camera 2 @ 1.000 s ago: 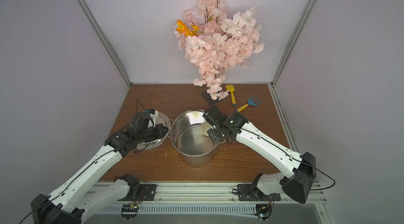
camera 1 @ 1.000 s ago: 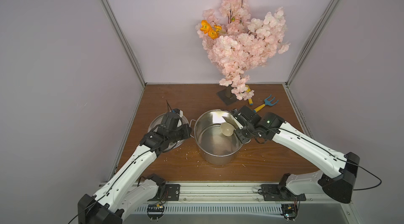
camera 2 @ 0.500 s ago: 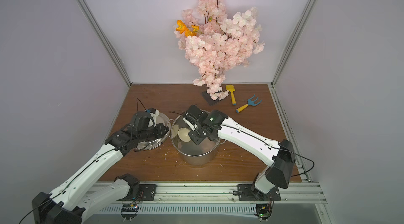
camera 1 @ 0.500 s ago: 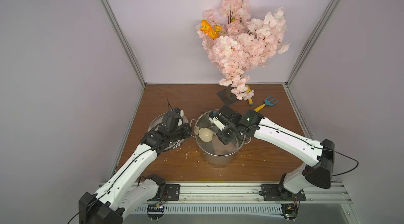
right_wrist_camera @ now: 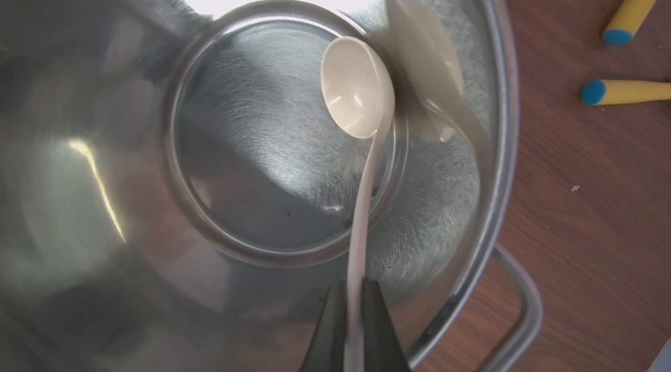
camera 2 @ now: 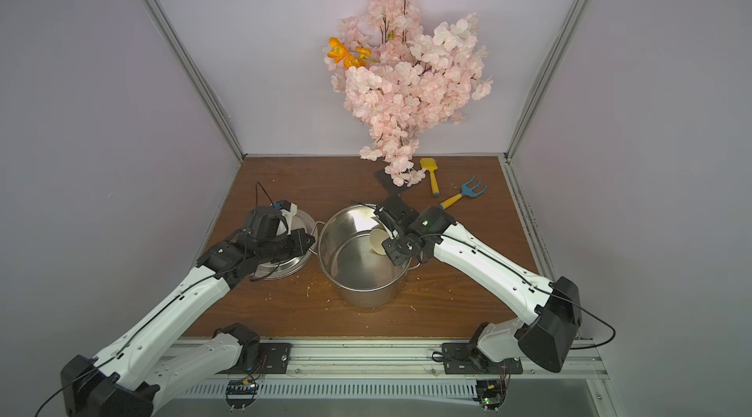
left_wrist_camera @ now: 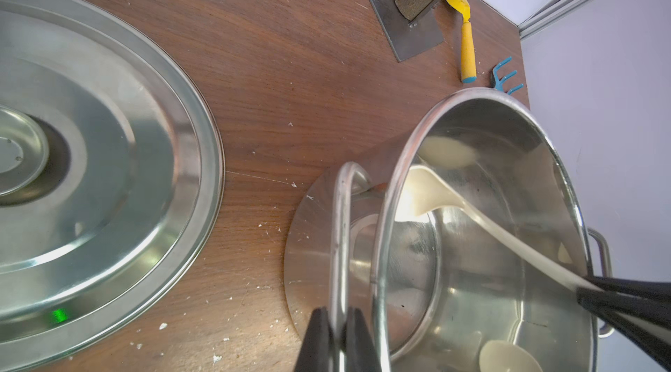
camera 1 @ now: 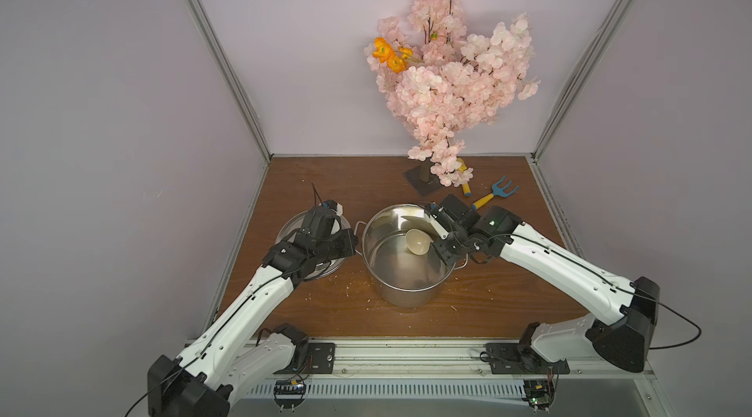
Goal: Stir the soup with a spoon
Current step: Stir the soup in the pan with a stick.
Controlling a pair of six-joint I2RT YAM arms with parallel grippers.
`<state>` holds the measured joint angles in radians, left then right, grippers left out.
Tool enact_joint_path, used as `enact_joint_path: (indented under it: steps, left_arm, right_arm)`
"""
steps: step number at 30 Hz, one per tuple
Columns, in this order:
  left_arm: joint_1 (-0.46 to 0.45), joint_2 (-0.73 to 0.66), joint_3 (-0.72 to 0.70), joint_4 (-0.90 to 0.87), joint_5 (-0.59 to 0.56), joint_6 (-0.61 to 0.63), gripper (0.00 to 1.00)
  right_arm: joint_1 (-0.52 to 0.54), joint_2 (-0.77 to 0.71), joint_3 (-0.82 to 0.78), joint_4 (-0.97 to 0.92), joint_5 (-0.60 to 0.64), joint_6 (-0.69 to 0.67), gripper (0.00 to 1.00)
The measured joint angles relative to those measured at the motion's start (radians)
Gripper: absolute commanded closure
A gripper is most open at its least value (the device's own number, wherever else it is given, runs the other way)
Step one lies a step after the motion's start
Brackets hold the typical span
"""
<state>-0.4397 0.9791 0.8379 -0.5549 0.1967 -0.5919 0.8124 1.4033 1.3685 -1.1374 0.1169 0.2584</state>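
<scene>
One steel pot (camera 1: pixel 407 293) stands mid-table (camera 1: pixel 325 175). One lid (left_wrist_camera: pixel 127 116) lies flat at its 9 o'clock and one blossom tree (camera 1: pixel 447 85) rises at 12 o'clock. Two toy tools lie at 1 o'clock: a yellow shovel (camera 2: pixel 432 179) and a blue-pronged rake (camera 1: pixel 498 193).

One cream spoon (right_wrist_camera: pixel 357 87) reaches into the pot, its bowl low by the inner wall toward 1 o'clock. The right gripper (right_wrist_camera: pixel 355 301) is clamped tight on the spoon's handle near the 3 o'clock rim. The left gripper (left_wrist_camera: pixel 337 319) is pinched onto the pot's loop handle (left_wrist_camera: pixel 341 225) at 9 o'clock.

Half a second ago the spoon's bowl was over at 9 o'clock; the left gripper has not moved. Faint marks on the tree's base plate (left_wrist_camera: pixel 403 21) cannot be read.
</scene>
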Motion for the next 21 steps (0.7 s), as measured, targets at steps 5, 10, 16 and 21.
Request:
enact_joint_path:
  steps: [5, 10, 16, 21]
  left_arm:
    - [0.0, 0.0, 0.0, 0.0, 0.0, 0.001, 1.0]
    - [0.0, -0.001, -0.002, 0.0, -0.001, 0.001, 1.0]
    - [0.0, -0.001, -0.004, 0.005, -0.001, 0.001, 1.0]
    - [0.0, -0.001, -0.007, 0.013, 0.001, 0.002, 1.0]
  right_arm:
    - [0.008, 0.087, 0.112, 0.019, -0.051, -0.012, 1.0]
    - [0.078, 0.164, 0.192, 0.023, -0.112, -0.014, 1.0]
    - [0.161, 0.135, 0.133, 0.028, -0.128, -0.01, 1.0]
    - [0.153, 0.006, 0.005, -0.007, -0.082, 0.005, 1.0]
